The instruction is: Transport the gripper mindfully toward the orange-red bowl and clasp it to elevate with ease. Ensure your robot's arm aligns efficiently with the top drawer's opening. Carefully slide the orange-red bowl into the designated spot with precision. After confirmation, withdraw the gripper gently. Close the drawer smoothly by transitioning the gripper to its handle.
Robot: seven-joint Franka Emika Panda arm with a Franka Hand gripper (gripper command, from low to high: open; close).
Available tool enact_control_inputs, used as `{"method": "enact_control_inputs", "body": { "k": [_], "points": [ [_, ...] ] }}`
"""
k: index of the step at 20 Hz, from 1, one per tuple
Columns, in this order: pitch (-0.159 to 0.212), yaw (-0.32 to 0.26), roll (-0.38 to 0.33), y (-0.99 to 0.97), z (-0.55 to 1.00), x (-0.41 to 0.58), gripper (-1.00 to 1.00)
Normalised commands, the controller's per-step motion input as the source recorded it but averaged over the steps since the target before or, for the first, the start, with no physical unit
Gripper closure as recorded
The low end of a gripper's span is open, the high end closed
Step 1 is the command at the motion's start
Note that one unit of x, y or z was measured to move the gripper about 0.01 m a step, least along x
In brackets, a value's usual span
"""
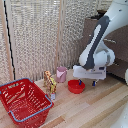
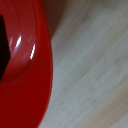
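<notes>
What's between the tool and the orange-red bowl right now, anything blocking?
Nothing visible. The tool hangs right at the orange-red bowl, over its rim on the exterior view's right. The pink cup and red basket sit off to the exterior view's left, clear of the approach.

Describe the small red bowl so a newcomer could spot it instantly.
Start at the big red wire basket on the wooden table, toward the exterior view's left. Move right past the giraffe-like toy and the pink cup. The orange-red bowl sits under the white tool: low, round, solid and glossy, unlike the tall cup or meshed basket.
</notes>
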Motion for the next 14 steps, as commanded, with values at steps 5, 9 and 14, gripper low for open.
{"method": "enact_control_inputs", "body": {
  "k": [5, 9, 14],
  "points": [
    [-0.007, 0.038, -0.027, 0.0, -0.23, 0.0, 1.0],
    [0.0, 0.021, -0.012, 0.0, -0.15, 0.0, 1.0],
    [0.0, 0.0, 0.0, 0.0, -0.04, 0.0, 1.0]
  ]
}}
